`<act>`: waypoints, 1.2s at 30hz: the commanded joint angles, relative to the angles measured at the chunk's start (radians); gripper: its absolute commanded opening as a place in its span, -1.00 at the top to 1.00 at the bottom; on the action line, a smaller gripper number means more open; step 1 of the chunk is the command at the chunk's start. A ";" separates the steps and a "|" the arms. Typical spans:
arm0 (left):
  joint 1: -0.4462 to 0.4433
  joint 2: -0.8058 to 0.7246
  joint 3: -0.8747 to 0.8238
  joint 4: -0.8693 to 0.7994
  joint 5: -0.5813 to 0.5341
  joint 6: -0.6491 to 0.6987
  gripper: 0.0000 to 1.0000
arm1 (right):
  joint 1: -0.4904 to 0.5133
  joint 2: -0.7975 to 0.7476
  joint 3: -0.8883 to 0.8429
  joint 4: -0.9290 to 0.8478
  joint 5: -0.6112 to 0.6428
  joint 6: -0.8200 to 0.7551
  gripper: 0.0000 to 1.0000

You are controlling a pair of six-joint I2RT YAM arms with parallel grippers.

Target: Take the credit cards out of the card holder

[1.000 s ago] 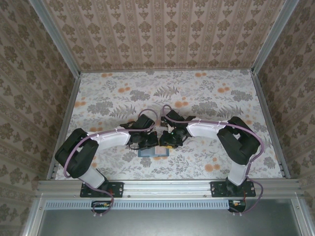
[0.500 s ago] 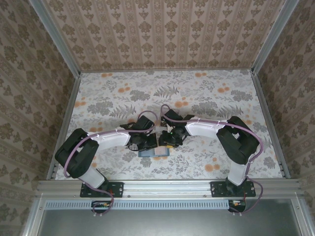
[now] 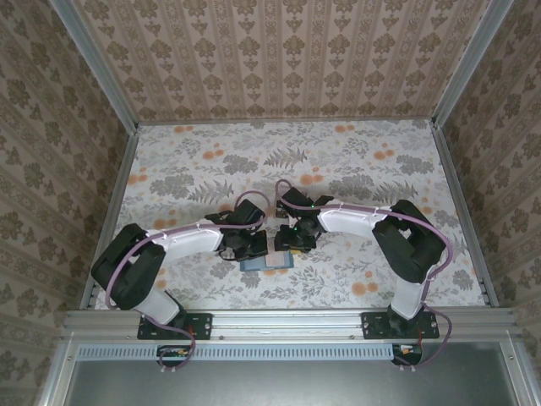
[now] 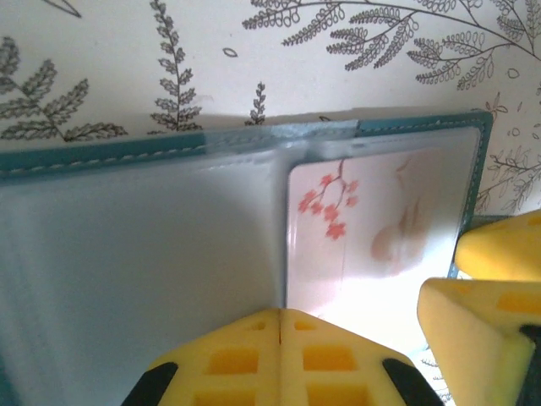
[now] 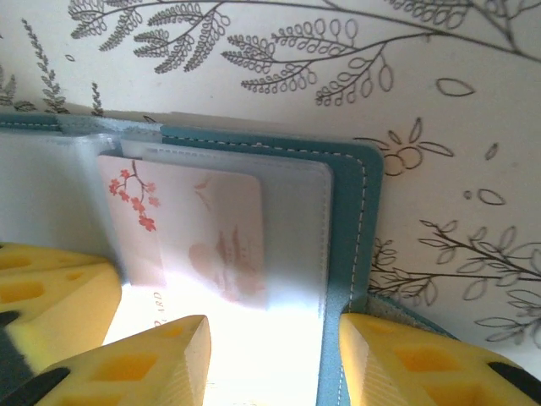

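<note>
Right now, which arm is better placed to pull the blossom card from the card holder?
Right. The right arm has jaws open astride the edge of the card holder, beside the blossom card in its clear sleeve. The left arm has jaws shut at the fold, likely steadying it.

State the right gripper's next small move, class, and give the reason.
Probably shift the right gripper toward the blossom-printed card and close on its near edge: its jaws stand open astride the card holder's edge, while the shut left gripper sits at the fold.
</note>
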 commanded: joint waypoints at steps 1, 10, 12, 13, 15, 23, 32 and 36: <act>-0.004 -0.047 0.012 -0.038 -0.025 -0.005 0.83 | -0.004 -0.016 0.017 -0.108 0.088 -0.025 0.07; 0.030 -0.098 -0.081 0.197 0.036 -0.100 0.62 | -0.002 -0.078 0.014 -0.046 -0.001 0.013 0.11; 0.030 -0.097 -0.073 0.203 0.048 -0.101 0.60 | -0.002 -0.082 0.007 -0.001 -0.036 0.032 0.14; 0.029 -0.096 -0.070 0.205 0.054 -0.101 0.59 | -0.002 -0.082 0.004 0.017 -0.053 0.040 0.15; 0.030 -0.099 -0.065 0.211 0.066 -0.103 0.58 | -0.002 -0.073 0.000 0.050 -0.081 0.055 0.16; 0.025 -0.051 -0.039 0.243 0.112 -0.111 0.53 | -0.002 -0.011 0.007 0.036 -0.050 0.047 0.18; 0.018 0.017 -0.058 0.301 0.133 -0.130 0.55 | -0.004 0.021 -0.002 0.026 -0.030 0.036 0.22; 0.017 0.001 -0.036 0.206 0.086 -0.101 0.56 | -0.002 0.030 -0.007 0.018 -0.017 0.029 0.25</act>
